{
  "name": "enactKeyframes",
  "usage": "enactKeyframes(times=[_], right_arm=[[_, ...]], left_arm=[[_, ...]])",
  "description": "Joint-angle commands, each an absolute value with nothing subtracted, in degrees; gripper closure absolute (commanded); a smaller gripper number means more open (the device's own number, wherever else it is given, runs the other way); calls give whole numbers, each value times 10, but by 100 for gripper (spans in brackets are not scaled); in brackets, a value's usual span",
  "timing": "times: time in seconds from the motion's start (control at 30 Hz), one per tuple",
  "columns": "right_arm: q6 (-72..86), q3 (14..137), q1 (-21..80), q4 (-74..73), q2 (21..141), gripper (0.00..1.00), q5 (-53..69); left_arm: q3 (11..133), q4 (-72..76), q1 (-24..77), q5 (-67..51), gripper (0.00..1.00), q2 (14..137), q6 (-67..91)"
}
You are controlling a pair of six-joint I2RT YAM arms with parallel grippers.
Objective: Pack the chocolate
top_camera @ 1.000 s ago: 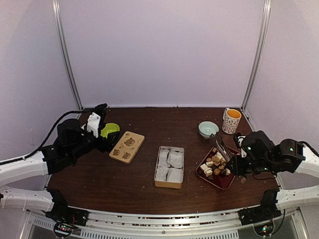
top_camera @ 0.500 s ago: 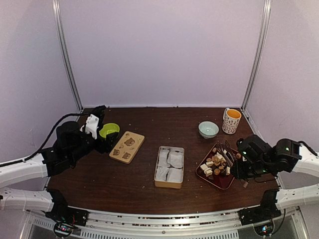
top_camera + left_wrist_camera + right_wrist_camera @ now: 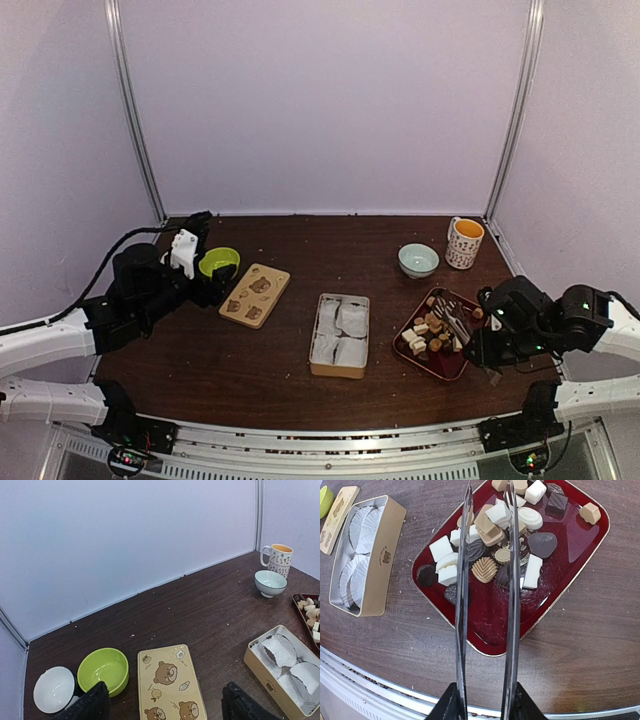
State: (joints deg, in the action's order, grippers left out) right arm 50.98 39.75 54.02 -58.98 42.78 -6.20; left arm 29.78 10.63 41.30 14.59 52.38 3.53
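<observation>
The chocolate (image 3: 430, 328) is a heap of white, tan and dark pieces on a red tray (image 3: 447, 365) at the right. In the right wrist view the chocolate (image 3: 490, 545) fills the far half of the red tray (image 3: 495, 625). My right gripper (image 3: 485, 702) is shut on metal tongs (image 3: 462, 605). Their two blades stand apart and reach over the heap, tips among the far pieces. I cannot tell whether a piece is pinched. My left gripper (image 3: 167, 711) hangs open above the bear lid (image 3: 167, 680), far left of the tray.
A tan tin (image 3: 340, 335) lined with white paper liners stands mid-table, left of the tray. The bear lid (image 3: 255, 295), a green bowl (image 3: 220, 262) and a white bowl (image 3: 52, 690) lie at the left. A pale blue bowl (image 3: 418, 260) and a mug (image 3: 464, 242) stand behind the tray.
My right arm has drawn back towards the near right and dipped the tongs from a raised tilt down over the chocolate. The left arm has hardly moved.
</observation>
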Motion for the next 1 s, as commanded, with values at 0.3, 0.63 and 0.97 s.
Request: enactKeyframes(times=[0.3,0.63,0.97], right_arm=[[518,385,540,-606,429,72,-62],[517,384,540,-610,431,74,-87],[513,376,539,-594,446,74,-75]], left_arm=[[298,123,411,149,22,517,36],[299,121,411,146,21,523,38],[300,119,410,147,21,527,38]])
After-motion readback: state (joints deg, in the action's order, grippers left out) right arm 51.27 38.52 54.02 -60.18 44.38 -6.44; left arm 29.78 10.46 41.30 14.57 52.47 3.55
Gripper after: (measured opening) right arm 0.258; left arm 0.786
